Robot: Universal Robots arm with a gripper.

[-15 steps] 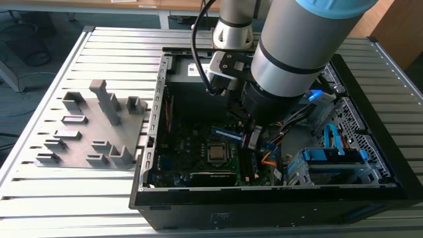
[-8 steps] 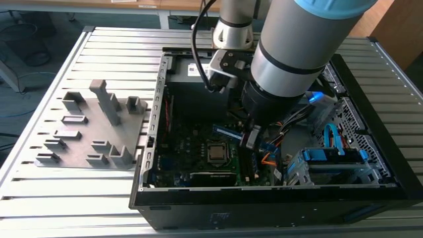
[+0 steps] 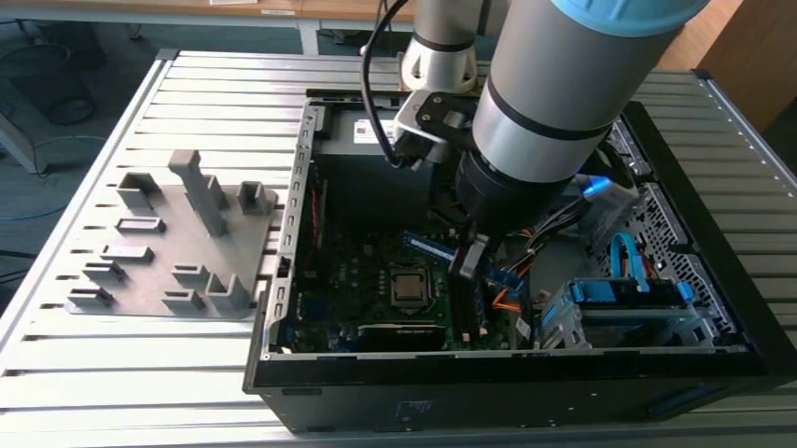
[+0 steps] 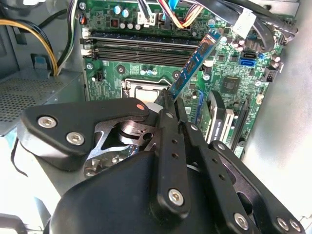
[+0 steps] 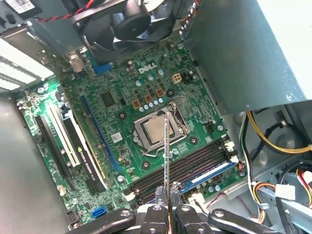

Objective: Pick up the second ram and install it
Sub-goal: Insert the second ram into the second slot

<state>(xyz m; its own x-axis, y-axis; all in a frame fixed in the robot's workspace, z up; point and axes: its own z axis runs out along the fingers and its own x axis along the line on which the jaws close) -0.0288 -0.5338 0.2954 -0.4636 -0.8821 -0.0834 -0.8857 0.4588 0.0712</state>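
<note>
Slatted metal table (image 3: pixel 149 392) carries an open computer case (image 3: pixel 498 387). Gray holder blocks (image 3: pixel 174 243) stand just beside it on the exterior view's left.

**Gripper state.** The gripper (image 4: pixel 173 100) is pressed together on the middle of the second ram (image 4: pixel 197 58). The stick juts out from the fingertips, tilted, and is clear of the board.

**Location of the part.** The second ram hangs inside the case above the motherboard (image 3: pixel 361 280), between the processor socket (image 5: pixel 157 130) and the memory slots (image 4: pixel 141 48). It touches neither. In the first wrist view it appears edge-on as a thin line over the socket.

**Step in hand (judgement).** Pickup is complete and installation is in progress; the stick is not yet seated. Seating calls for the lower edge to lie parallel to a free slot, with the stick square over it.

**Markings.** White lettering (image 5: pixel 146 69) is printed on the motherboard. A pale sticker (image 4: pixel 210 40) sits on the stick. A white label (image 3: pixel 368 131) is fixed to the far wall of the case. None is transcribed.
</note>
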